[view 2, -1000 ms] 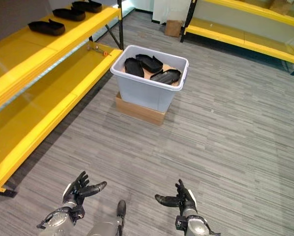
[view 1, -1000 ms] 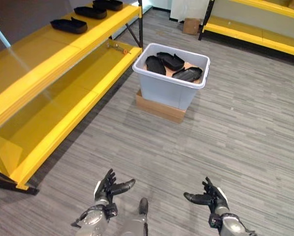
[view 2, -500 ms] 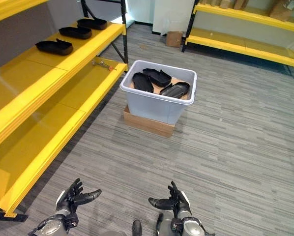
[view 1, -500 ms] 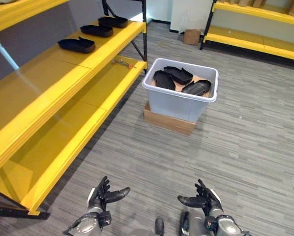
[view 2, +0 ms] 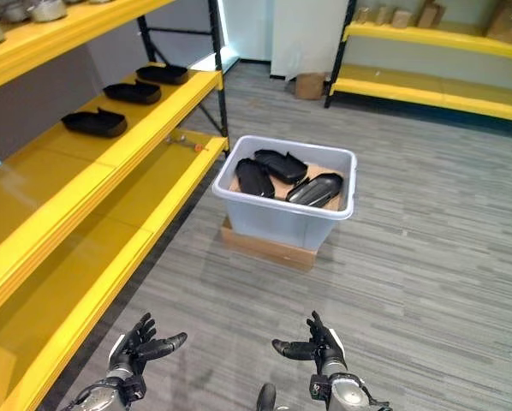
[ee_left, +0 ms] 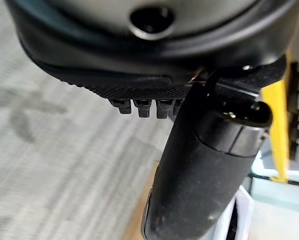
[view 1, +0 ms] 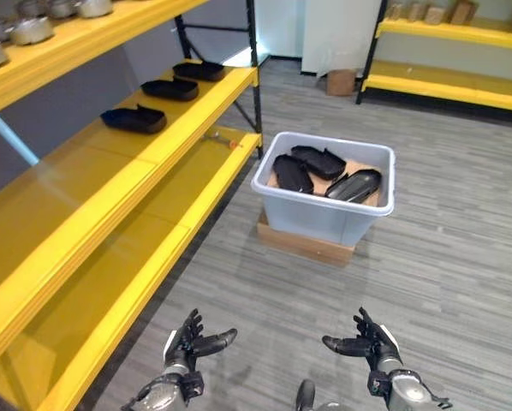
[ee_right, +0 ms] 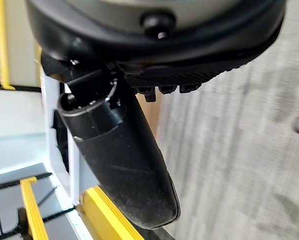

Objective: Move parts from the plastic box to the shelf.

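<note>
A pale grey plastic box point(view 1: 324, 218) stands on a flat cardboard carton point(view 1: 303, 244) on the floor, ahead and slightly right. Three black moulded parts point(view 1: 292, 173) lie inside it. Three more black parts point(view 1: 133, 119) rest in a row on the middle board of the yellow shelf point(view 1: 110, 205) at my left. My left hand point(view 1: 187, 342) and right hand point(view 1: 372, 347) hover low near the bottom of the view, both open with fingers spread and holding nothing, well short of the box.
A second yellow rack point(view 1: 444, 81) runs along the far right wall, with a small cardboard box point(view 1: 340, 81) on the floor beside it. Metal pots point(view 1: 33, 26) sit on the top shelf at left. A small tool point(view 1: 222, 139) lies on the lower shelf.
The camera has tilted up and shifted, so the box and shelf sit lower and more of the room shows. Both hands stay open in about the same low position.
</note>
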Robot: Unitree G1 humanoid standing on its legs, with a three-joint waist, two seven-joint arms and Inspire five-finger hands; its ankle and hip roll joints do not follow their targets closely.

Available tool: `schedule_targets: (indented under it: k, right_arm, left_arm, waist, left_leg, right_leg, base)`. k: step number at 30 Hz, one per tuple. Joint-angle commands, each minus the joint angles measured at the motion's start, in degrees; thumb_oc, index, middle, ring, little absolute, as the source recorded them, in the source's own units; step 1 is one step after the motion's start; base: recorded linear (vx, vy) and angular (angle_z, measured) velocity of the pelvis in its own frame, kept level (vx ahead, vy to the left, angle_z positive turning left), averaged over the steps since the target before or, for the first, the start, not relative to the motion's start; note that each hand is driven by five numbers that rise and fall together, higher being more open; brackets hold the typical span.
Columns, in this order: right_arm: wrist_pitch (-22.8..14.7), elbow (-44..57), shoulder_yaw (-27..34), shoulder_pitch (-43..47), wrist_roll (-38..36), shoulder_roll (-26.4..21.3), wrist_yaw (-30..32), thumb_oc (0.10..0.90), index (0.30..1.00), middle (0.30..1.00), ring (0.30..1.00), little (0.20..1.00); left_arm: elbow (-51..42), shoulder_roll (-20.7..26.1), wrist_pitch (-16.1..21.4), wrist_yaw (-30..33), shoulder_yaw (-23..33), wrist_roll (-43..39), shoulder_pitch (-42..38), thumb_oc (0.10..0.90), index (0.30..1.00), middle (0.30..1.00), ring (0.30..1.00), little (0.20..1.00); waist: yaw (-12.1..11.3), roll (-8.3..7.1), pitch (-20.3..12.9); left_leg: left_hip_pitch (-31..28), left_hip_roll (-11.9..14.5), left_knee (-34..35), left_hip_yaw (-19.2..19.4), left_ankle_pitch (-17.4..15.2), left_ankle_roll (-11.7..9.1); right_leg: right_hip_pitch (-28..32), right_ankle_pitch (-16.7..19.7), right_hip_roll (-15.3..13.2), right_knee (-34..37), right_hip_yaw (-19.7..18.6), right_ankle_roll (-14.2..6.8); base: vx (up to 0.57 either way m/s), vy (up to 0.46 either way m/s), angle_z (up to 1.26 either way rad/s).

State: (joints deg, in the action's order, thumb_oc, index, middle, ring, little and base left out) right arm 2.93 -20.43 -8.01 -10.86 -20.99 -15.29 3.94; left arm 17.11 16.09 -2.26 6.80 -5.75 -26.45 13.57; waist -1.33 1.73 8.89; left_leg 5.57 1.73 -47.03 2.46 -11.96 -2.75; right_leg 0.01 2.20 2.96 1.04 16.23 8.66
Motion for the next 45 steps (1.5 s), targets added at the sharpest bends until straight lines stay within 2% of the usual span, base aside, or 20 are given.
schedule_targets:
  k: [1, 2, 4, 6, 7, 8, 10, 12, 13, 14, 15, 17, 18, 21, 23, 25, 35, 44, 45]
  right_arm:
    - [-3.65, 5.91, 1.74, 0.81, -1.72, -1.68, 0.39, 0.9, 1.0, 1.0, 1.0, 1.0]
    - [-3.53, 5.93, 2.0, 0.64, -1.74, -1.57, 0.61, 0.9, 1.0, 1.0, 1.0, 1.0]
    - [-3.53, 5.9, 2.48, 0.41, -1.93, -1.43, 1.1, 0.9, 1.0, 1.0, 1.0, 1.0]
    - [-3.73, 5.84, 2.64, 0.46, -2.02, -1.18, 1.59, 0.9, 1.0, 1.0, 1.0, 1.0]
    - [-3.85, 5.85, 2.61, 0.26, -1.94, -1.13, 1.62, 0.9, 1.0, 1.0, 1.0, 1.0]
    - [-4.05, 5.75, 2.51, 0.08, -1.75, -1.2, 1.75, 0.9, 1.0, 1.0, 1.0, 1.0]
    - [-4.12, 5.51, 2.33, 0.0, -1.21, -1.44, 1.73, 0.9, 1.0, 1.0, 1.0, 1.0]
    - [-4.18, 5.62, 2.26, -0.13, -0.53, -1.67, 1.4, 0.9, 1.0, 1.0, 1.0, 1.0]
    - [-4.11, 5.69, 2.12, -0.04, -0.05, -1.91, 1.27, 0.9, 1.0, 1.0, 1.0, 1.0]
    - [-3.83, 6.16, 1.59, -0.15, 0.36, -1.67, 0.75, 0.9, 1.0, 1.0, 1.0, 1.0]
    - [-3.97, 6.06, 0.92, -0.02, 0.78, -1.42, 0.34, 0.9, 1.0, 1.0, 1.0, 1.0]
    - [-3.77, 6.33, 0.75, 0.0, 0.41, -1.23, -0.24, 0.9, 1.0, 1.0, 1.0, 1.0]
    - [-3.61, 6.57, 0.6, 0.23, 0.11, -0.82, -0.28, 0.9, 1.0, 1.0, 1.0, 1.0]
    - [-3.38, 6.76, -0.13, 0.6, -0.3, -0.05, -0.53, 0.9, 1.0, 1.0, 1.0, 1.0]
    - [-3.05, 6.8, -1.5, 1.46, -0.47, 0.65, -1.04, 0.9, 1.0, 1.0, 1.0, 1.0]
    - [-2.85, 6.71, -2.12, 1.92, -0.66, 0.76, -1.28, 0.9, 1.0, 1.0, 1.0, 1.0]
    - [-2.63, 7.23, -2.7, 2.58, -2.18, 1.27, -1.6, 0.9, 1.0, 1.0, 1.0, 1.0]
    - [-2.72, 6.62, -3.28, 5.14, -0.87, 0.76, -1.77, 0.9, 1.0, 1.0, 1.0, 1.0]
    - [-2.81, 6.24, -3.03, 5.18, -0.57, 0.89, -1.81, 0.9, 1.0, 1.0, 1.0, 1.0]
  left_arm:
    - [-4.39, 1.84, 3.13, -0.21, 0.88, 0.12, -2.01, 0.9, 1.0, 1.0, 1.0, 1.0]
    - [-4.33, 1.82, 3.04, -0.35, 0.73, -0.05, -2.04, 0.9, 1.0, 1.0, 1.0, 1.0]
    - [-4.18, 1.9, 2.99, -0.38, 0.42, -0.15, -2.46, 0.9, 1.0, 1.0, 1.0, 1.0]
    - [-3.85, 2.4, 2.85, -0.23, 0.08, 0.19, -2.85, 0.9, 1.0, 1.0, 1.0, 1.0]
    - [-3.76, 2.67, 2.92, -0.11, -0.11, 0.39, -2.94, 0.9, 1.0, 1.0, 1.0, 1.0]
    - [-3.63, 2.75, 3.02, 0.02, -0.37, 0.73, -3.07, 0.9, 1.0, 1.0, 1.0, 1.0]
    - [-3.39, 2.9, 3.04, 0.02, -0.77, 1.51, -3.08, 0.9, 1.0, 1.0, 1.0, 1.0]
    - [-3.06, 3.04, 3.18, -0.31, -0.75, 2.06, -2.93, 0.9, 1.0, 1.0, 1.0, 1.0]
    - [-3.01, 3.03, 3.24, -0.29, -0.66, 2.22, -2.92, 0.9, 1.0, 1.0, 1.0, 1.0]
    - [-2.96, 2.85, 3.35, -0.36, -0.38, 1.95, -2.46, 0.9, 1.0, 1.0, 1.0, 1.0]
    - [-2.85, 2.65, 3.58, -0.35, -0.39, 2.13, -2.34, 0.9, 1.0, 1.0, 1.0, 1.0]
    - [-3.1, 2.79, 3.73, -0.58, -0.85, 2.02, -2.67, 0.9, 1.0, 1.0, 1.0, 1.0]
    - [-3.31, 3.57, 3.82, -0.55, -1.34, 2.17, -3.2, 0.9, 1.0, 1.0, 1.0, 1.0]
    - [-3.32, 4.24, 3.69, -0.5, -1.57, 2.32, -3.5, 0.9, 1.0, 1.0, 1.0, 1.0]
    - [-3.93, 5.31, 3.55, -0.3, -1.71, 2.36, -3.83, 0.9, 1.0, 1.0, 1.0, 1.0]
    - [-4.21, 5.78, 3.6, -0.12, -1.74, 2.41, -3.83, 0.9, 1.0, 1.0, 1.0, 1.0]
    - [-4.15, 6.63, 3.56, 0.5, -1.03, 1.28, -3.54, 0.9, 1.0, 1.0, 1.0, 1.0]
    - [-4.69, 6.81, 4.07, 0.58, 0.8, 0.58, -1.73, 0.9, 1.0, 1.0, 1.0, 1.0]
    - [-4.64, 6.87, 4.21, 0.74, 1.09, 0.58, -1.76, 0.9, 1.0, 1.0, 1.0, 1.0]
  waist:
    - [0.16, -1.87, 3.65]
    - [0.11, -2.01, 4.05]
    - [-0.18, -2.62, 4.61]
    - [-0.33, -3.46, 4.63]
    - [-0.35, -3.63, 4.6]
    - [-0.39, -3.04, 4.33]
    - [-0.67, -2.23, 3.91]
    - [-0.99, -1.41, 3.62]
    - [-1.26, -1.09, 3.68]
    - [-1.56, -0.75, 3.36]
    - [-1.99, -0.59, 3.03]
    - [-1.41, -0.61, 2.2]
    - [-1.13, -0.87, 1.7]
    - [-0.98, -1.08, 1.25]
    - [-0.78, -1.07, 0.91]
    - [-0.77, -0.95, 0.81]
    - [0.01, -1.11, 0.32]
    - [-1.88, -1.57, 0.81]
    - [-2.39, -1.45, 1.23]
  left_leg:
    - [-2.46, 4.12, 10.1, -1.58, 12.46, -0.75]
    - [-0.93, 4.75, 10.27, -1.01, 12.89, -0.46]
    - [2.44, 4.69, 13.79, -0.4, 11.11, 0.43]
    - [3.07, 4.49, 23.61, -0.97, 8.68, 1.09]
    - [2.54, 4.87, 29.94, -1.38, 9.7, 0.71]
    - [2.95, 5.98, 37.79, -2.56, 14.43, -0.57]
    - [3.85, 6.43, 45.94, -4.61, 19.19, -1.75]
    - [3.95, 5.41, 49.92, -6.51, 21.03, -2.48]
    - [3.56, 4.63, 49.89, -7.39, 21.43, -2.55]
    - [2.07, 4.21, 50.37, -8.64, 20.49, -1.77]
    - [1.12, 3.64, 50.42, -11.12, 20.91, -1.72]
    - [0.32, 2.61, 49.77, -11.96, 20.15, -1.48]
    - [-0.42, 1.62, 49.06, -11.47, 18.99, -0.58]
    - [-0.86, 0.99, 48.4, -10.27, 17.9, 0.33]
    - [-1.59, -0.36, 46.93, -8.76, 15.48, 2.03]
    - [-1.88, -0.62, 46.37, -7.78, 14.69, 2.64]
    - [-3.0, -0.92, 45.07, -4.43, 11.9, 4.06]
    - [-2.77, -1.95, 43.0, -2.54, 9.1, 5.64]
    - [-2.34, -2.51, 42.33, -2.75, 8.53, 6.36]
  right_leg:
    - [2.02, -2.26, -4.16, 1.27, 1.5, -9.49]
    - [2.58, -2.73, -4.28, 1.48, 1.55, -9.33]
    - [3.82, -3.5, -5.12, 1.89, 1.36, -9.55]
    - [4.51, -3.62, -5.98, 2.35, 0.72, -10.53]
    - [4.86, -3.9, -6.3, 2.48, 0.37, -10.87]
    - [5.58, -4.21, -6.0, 2.93, 0.06, -11.06]
    - [6.79, -5.06, -5.58, 3.33, -0.56, -11.15]
    - [8.01, -5.99, -5.01, 3.32, -1.69, -11.15]
    - [8.43, -6.42, -4.93, 2.77, -2.5, -11.12]
    - [8.59, -7.19, -4.67, 1.7, -4.24, -11.25]
    - [8.85, -7.26, -4.38, 1.56, -5.59, -11.12]
    - [9.13, -7.19, -5.07, 1.37, -6.52, -11.38]
    - [9.15, -7.19, -6.13, 0.84, -7.12, -12.02]
    - [9.0, -7.29, -7.17, -0.08, -8.03, -12.6]
    - [7.75, -7.55, -8.6, -2.56, -10.65, -13.89]
    - [7.04, -7.5, -8.89, -3.31, -11.74, -14.36]
    - [6.46, -6.83, -10.27, -2.91, -13.12, -15.95]
    - [5.27, -5.34, -12.48, -3.12, -13.5, -18.03]
    - [3.94, -5.38, -13.1, -5.94, -13.18, -18.66]
  base:
    - [0.08, -0.056, -0.7]
    - [0.04, -0.008, -0.41]
    - [0.09, 0.026, -0.09]
    - [0.16, 0.096, 0.23]
    - [0.19, 0.144, 0.11]
    - [0.19, 0.146, -0.02]
    - [0.19, 0.15, -0.11]
    - [0.2, 0.157, -0.25]
    - [0.18, 0.183, -0.49]
    - [0.16, 0.186, -0.57]
    - [0.1, 0.13, -0.75]
    - [0.16, 0.219, -0.71]
    - [0.23, 0.314, -0.17]
    - [0.09, 0.146, -0.11]
    - [0.13, 0.242, -0.34]
    - [0.1, 0.168, -0.67]
    - [0.07, 0.074, -0.3]
    - [0.05, 0.081, -0.12]
    - [0.03, 0.156, -0.15]
